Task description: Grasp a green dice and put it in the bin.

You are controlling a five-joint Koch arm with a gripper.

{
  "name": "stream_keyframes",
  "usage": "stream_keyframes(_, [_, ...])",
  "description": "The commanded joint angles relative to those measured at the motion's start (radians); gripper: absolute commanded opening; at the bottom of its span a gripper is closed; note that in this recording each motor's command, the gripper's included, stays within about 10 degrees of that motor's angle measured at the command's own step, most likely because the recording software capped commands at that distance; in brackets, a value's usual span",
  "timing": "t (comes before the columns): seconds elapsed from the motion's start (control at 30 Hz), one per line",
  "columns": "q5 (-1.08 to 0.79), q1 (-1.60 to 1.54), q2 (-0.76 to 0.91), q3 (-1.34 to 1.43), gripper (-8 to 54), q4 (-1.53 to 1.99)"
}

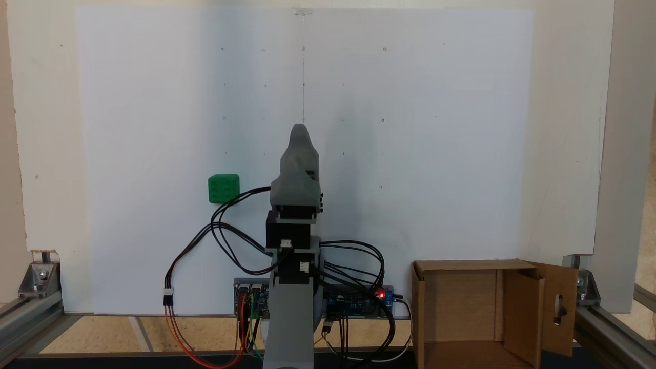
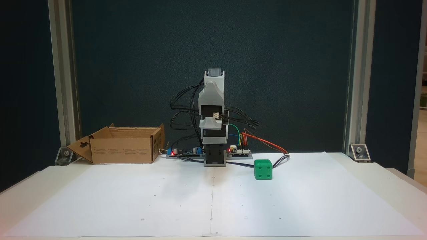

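Observation:
The green dice [image 1: 224, 188] [image 2: 263, 169] rests on the white paper, a small bright cube with pip dimples. My arm is folded up over its base, and the grey gripper [image 1: 300, 130] [image 2: 215, 75] is partly open with a gap between the jaws and nothing held. The dice lies apart from the gripper, left of the arm in a fixed view from above and right of the base in the front-facing one. The bin [image 1: 461, 265] [image 2: 123, 150], a brown cardboard box with open flaps, stands beside the arm's base on the side away from the dice.
Circuit boards [image 1: 359, 302] [image 2: 181, 152] and loose cables [image 1: 225, 241] [image 2: 267, 145] sit around the arm's base, some cable running close to the dice. Aluminium frame posts [image 2: 63, 80] stand at the table's corners. White paper [image 2: 213, 200] covers the table.

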Motion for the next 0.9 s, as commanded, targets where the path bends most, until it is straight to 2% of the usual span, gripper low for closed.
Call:
stream_keyframes(0.0, [0.048, -0.002, 0.11, 0.046, 44.6, -0.087])
stream_keyframes(0.87, [0.034, -0.038, 0.107, 0.046, 44.2, -0.072])
